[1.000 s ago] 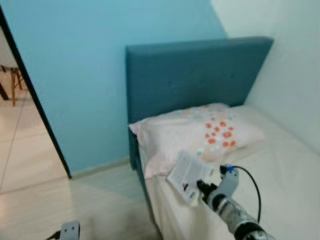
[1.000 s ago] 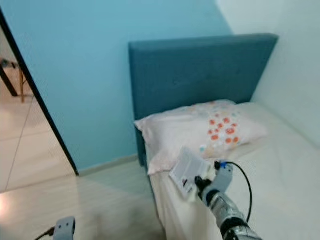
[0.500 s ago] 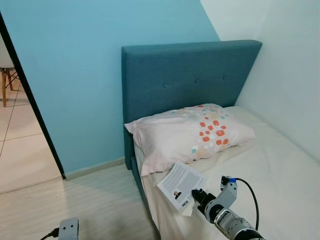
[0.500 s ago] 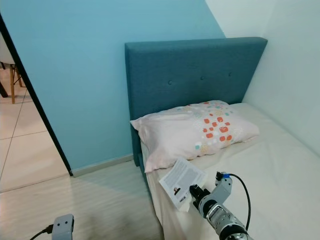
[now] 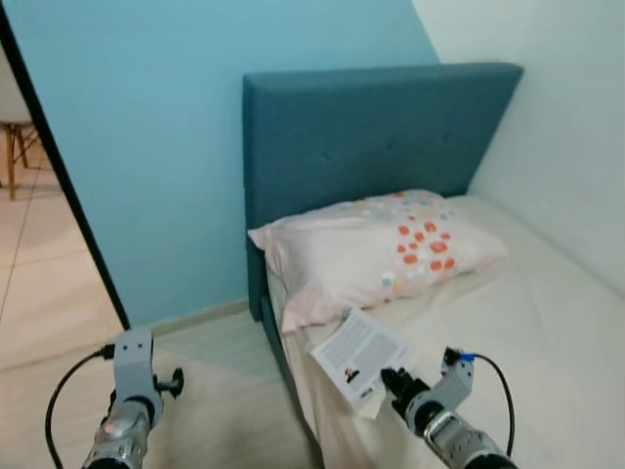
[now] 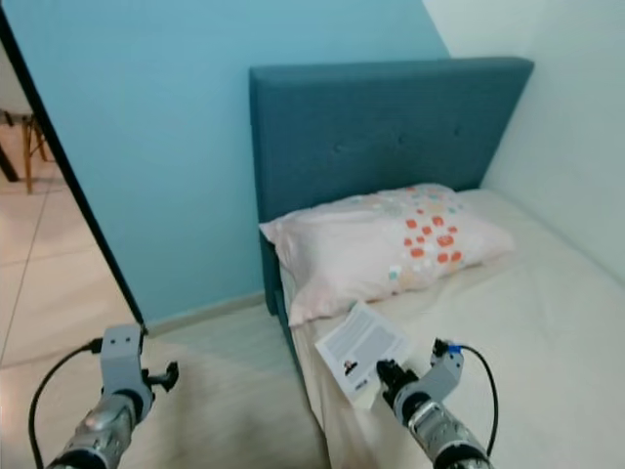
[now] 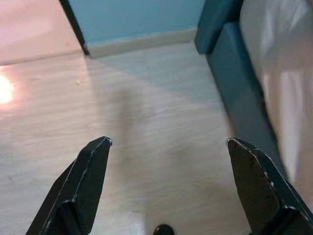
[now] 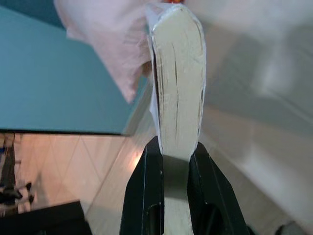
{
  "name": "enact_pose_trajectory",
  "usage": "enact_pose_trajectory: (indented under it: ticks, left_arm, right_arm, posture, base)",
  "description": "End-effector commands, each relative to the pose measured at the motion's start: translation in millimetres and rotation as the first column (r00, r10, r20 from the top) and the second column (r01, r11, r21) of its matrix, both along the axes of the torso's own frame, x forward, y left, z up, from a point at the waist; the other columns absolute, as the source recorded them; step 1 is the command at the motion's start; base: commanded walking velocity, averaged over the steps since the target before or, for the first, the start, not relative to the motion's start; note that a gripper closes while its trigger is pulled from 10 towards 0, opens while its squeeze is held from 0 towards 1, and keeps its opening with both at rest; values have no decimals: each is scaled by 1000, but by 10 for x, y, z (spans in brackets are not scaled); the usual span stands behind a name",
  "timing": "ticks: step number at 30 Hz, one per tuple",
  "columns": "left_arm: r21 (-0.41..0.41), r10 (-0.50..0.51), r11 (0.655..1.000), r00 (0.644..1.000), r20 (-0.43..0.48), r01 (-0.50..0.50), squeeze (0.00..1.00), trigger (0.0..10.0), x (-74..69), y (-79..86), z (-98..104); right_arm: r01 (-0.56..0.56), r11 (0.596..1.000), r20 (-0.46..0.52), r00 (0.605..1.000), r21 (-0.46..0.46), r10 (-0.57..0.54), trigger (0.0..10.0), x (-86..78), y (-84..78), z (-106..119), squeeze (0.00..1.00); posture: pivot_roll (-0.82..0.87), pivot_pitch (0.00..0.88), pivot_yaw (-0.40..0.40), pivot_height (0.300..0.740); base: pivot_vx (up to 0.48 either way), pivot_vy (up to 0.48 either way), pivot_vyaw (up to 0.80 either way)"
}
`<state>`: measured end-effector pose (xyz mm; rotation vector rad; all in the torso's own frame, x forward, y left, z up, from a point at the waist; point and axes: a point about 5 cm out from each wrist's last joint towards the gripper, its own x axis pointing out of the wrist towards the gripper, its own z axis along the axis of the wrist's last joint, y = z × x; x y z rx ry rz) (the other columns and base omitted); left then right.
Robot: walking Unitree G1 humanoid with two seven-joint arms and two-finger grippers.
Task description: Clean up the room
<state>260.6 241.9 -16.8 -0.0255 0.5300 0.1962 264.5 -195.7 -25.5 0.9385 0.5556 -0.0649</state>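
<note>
On the left, over the pale wooden floor, the left gripper was held with its fingers spread wide and nothing between them. Beyond it, a dark door frame and a blue wall were seen. Toward the right, the bed was set against a teal headboard, with a spotted pillow at its far end. Near the bed's left edge, a book was pinched at its page edge by the right gripper, its fingers pressed against both covers and the book raised just above the sheet.

A slip was judged the main risk: only a narrow strip of the book was held, so its weight could tilt it out of the grip or let the pages fan open. No containers were seen.
</note>
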Motion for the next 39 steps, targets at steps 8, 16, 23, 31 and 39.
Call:
enact_pose_trajectory:
  ticks: [8, 16, 23, 31, 39]
  left_arm:
    - [17, -29, 999, 999, -40, 30, 0, 10000, -70, 26, -55]
    - [35, -44, 998, 995, -87, 47, 0, 10000, -205, 67, -144]
    - [52, -64, 996, 990, -129, 71, 0, 10000, -328, 102, -216]
    - [58, -78, 995, 987, -137, 87, 0, 10000, -367, 105, -237]
    - [88, -104, 989, 985, -138, 116, 0, 10000, -448, 217, -230]
  right_arm:
    - [93, 996, 3, 996, -14, -93, 10000, 46, -58, 31, 0]
    - [125, 990, -37, 991, -59, -127, 10000, 41, -55, 7, 0]
    - [156, 985, -29, 987, -74, -159, 10000, 116, -90, 68, 0]
    - [182, 979, 6, 983, -89, -182, 10000, 206, -186, 169, 0]
    - [204, 972, 50, 979, -116, -200, 10000, 349, -332, 344, 0]
  posture:
    - [-15, 0, -60, 595]
    - [7, 0, -48, 595]
    - [27, 8, -39, 595]
    - [39, 18, -35, 595]
    - [100, 68, -12, 595]
  base:
    - [0, 0, 0]
    - [0, 0, 0]
    - [0, 0, 0]
    - [0, 0, 0]
    - [0, 0, 0]
